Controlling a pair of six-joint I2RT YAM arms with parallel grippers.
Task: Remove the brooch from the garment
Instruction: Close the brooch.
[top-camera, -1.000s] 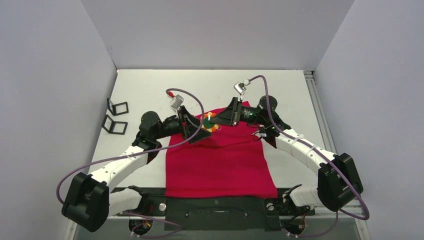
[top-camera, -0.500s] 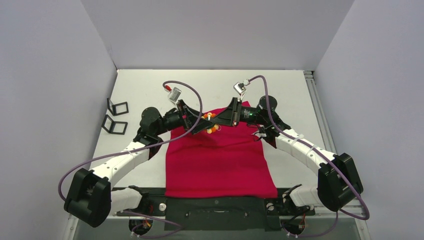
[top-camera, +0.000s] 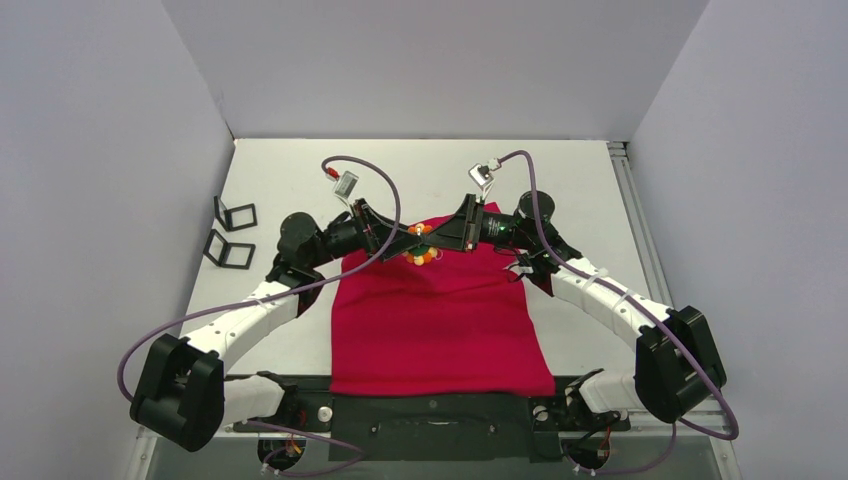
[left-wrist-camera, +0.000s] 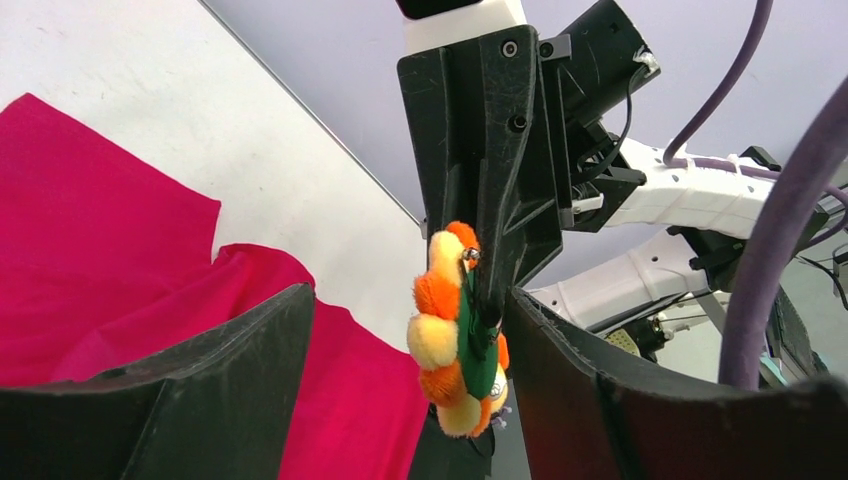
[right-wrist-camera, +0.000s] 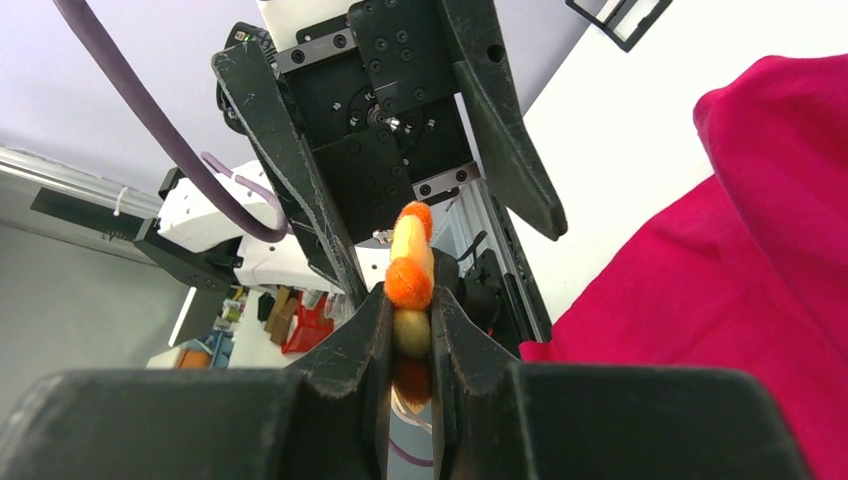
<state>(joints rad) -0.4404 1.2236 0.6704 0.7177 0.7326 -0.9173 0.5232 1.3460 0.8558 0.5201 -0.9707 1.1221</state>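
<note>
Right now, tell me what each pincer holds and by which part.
Right pincer clamps the brooch by its pom-pom rim; left pincer straddles it, jaws open, not gripping.

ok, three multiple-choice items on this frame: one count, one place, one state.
1. How many small black frames sit left of the red T-shirt? A) one B) four C) two
2. Where is the pompom brooch? A) flat on the T-shirt's near hem B) pinched in the right hand C) beside the frames
3. How is the left hand? A) open B) shut on the T-shirt C) shut on the brooch

Answers: 1 C, the top view shows two frames, one behind the other. 2 B, the right wrist view shows its fingers clamped on the pompoms. 3 A, its fingers stand wide apart either side of the brooch.
</note>
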